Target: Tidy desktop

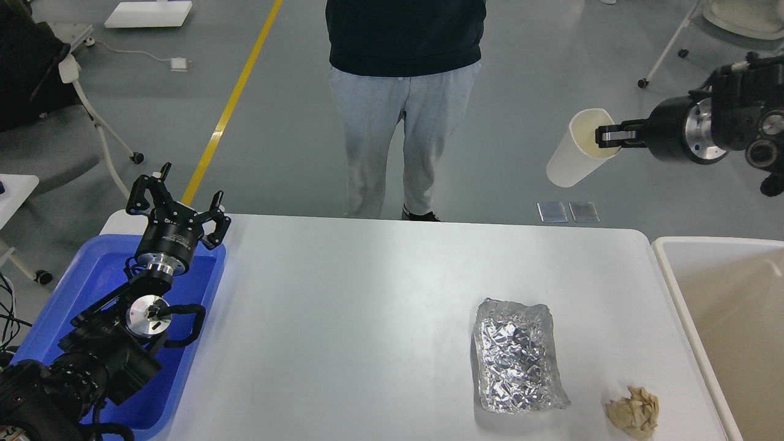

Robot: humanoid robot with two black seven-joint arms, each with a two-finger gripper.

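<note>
The white desktop (367,318) fills the middle of the head view. A crumpled foil tray (517,356) lies on its right part, and a crumpled beige paper ball (634,411) lies near the front right corner. My right gripper (606,136) is shut on the rim of a white paper cup (572,160) and holds it tilted, high above the table's back right corner. My left gripper (176,199) is open and empty above the back end of the blue tray (98,269).
A cream-white bin (723,288) stands to the right of the table. A person (401,92) in grey trousers stands behind the table's far edge. Chairs stand at the far left and far right on the floor.
</note>
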